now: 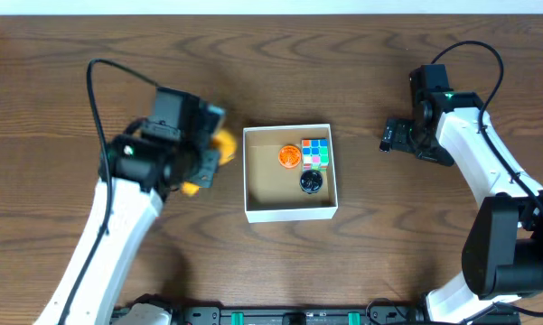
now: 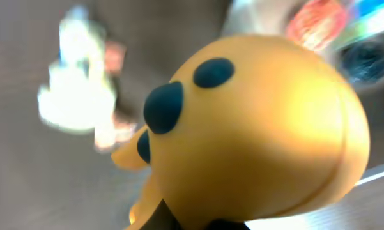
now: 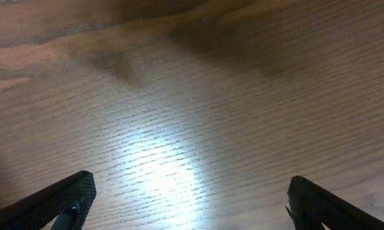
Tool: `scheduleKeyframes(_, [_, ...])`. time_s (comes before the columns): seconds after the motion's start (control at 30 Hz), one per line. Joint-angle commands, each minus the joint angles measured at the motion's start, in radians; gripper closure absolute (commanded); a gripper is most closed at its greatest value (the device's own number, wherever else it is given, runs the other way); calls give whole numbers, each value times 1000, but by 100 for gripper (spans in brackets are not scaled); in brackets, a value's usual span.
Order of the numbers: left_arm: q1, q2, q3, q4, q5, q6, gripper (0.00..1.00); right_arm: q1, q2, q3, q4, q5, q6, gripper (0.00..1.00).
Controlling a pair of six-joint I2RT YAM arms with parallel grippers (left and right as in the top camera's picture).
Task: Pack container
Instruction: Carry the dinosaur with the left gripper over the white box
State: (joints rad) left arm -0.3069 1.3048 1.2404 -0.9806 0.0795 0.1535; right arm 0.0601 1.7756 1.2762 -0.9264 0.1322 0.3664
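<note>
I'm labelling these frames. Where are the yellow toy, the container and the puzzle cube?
yellow toy (image 2: pixel 255 128): left wrist view, its rounded body.
container (image 1: pixel 289 214): overhead view, near white wall.
puzzle cube (image 1: pixel 315 153): overhead view, coloured top face.

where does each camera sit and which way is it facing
Overhead: fixed above the table, looking straight down at the container; both arms show.
Left wrist: on the left arm, close on the yellow toy it holds; the left jaws are hidden.
Right wrist: on the right arm, facing down at the table; the right jaws stand open in both lower corners.
Shared: overhead and left wrist both show the yellow toy, beside the container.
</note>
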Motion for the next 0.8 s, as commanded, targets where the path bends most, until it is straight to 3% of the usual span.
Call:
scheduleKeyframes(0.0, [-109, -15, 15, 67, 29, -8, 94, -9, -3, 21, -2, 18, -1, 1])
scheduleKeyframes(0.17, [-257, 54, 15, 164, 29, 3, 94, -9, -3, 21, -2, 18, -1, 1])
scheduleKeyframes(0.37, [-367, 217, 14, 178, 29, 3, 94, -9, -3, 21, -2, 18, -1, 1])
scheduleKeyframes(0.77, [-386, 394, 12, 100, 29, 3, 94, -9, -3, 21, -6, 18, -1, 1])
